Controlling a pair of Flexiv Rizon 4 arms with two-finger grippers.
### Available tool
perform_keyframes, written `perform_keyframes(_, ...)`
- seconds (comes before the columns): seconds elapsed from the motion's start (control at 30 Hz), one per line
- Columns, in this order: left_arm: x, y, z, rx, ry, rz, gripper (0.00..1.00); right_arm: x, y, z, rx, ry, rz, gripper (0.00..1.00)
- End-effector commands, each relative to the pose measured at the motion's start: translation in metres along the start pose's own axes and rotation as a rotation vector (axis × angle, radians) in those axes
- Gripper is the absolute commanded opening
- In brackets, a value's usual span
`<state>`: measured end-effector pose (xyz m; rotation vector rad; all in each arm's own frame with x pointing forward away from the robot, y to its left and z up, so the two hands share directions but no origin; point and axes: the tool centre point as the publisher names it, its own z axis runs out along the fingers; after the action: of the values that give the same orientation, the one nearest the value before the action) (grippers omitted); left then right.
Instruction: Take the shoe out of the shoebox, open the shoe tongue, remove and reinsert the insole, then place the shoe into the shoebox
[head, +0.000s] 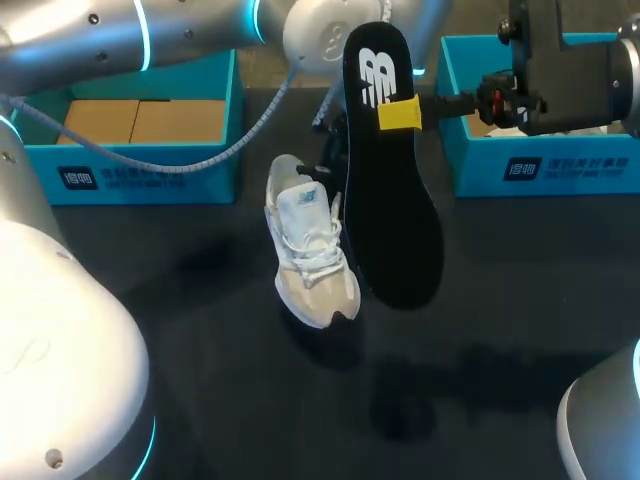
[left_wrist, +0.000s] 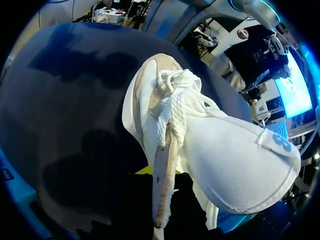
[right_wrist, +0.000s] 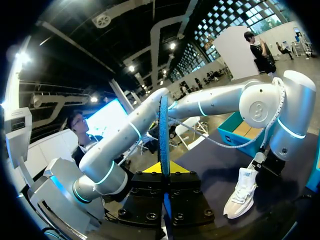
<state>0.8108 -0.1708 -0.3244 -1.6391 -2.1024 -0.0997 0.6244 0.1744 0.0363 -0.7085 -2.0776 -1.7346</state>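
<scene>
As end effector (head: 400, 113) grips insole (head: 392, 210), shoe (head: 308, 250) beside

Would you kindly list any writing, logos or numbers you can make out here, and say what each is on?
On the insole: a large white logo, no plain words.
On the shoe tongue: a small blue logo, too blurred to read.
On the left box front: white print, too small to read.
On the right box front: white print, too small to read.

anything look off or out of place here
Only the insole stands out: it is outside the shoe, clamped in the right gripper, raised above the table. The shoe is tipped toe-down, heel at the left gripper. Nothing looks spilled or damaged.
</scene>
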Motion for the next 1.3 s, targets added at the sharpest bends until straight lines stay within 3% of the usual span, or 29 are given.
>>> perform_keyframes(0.03, -0.008, -0.004, -0.001, -0.027, 0.03, 0.004, 0.0, -0.001, 0.001, 0.004, 0.002, -0.001, 0.002, 0.0)
perform_keyframes(0.7, -0.014, -0.007, -0.004, -0.063, 0.053, 0.038, 0.0, -0.001, 0.001, 0.004, 0.002, -0.001, 0.002, 0.0)
perform_keyframes(1.3, -0.019, -0.009, 0.013, -0.099, 0.064, 0.089, 0.0, -0.001, 0.001, 0.004, 0.002, -0.001, 0.002, 0.0)
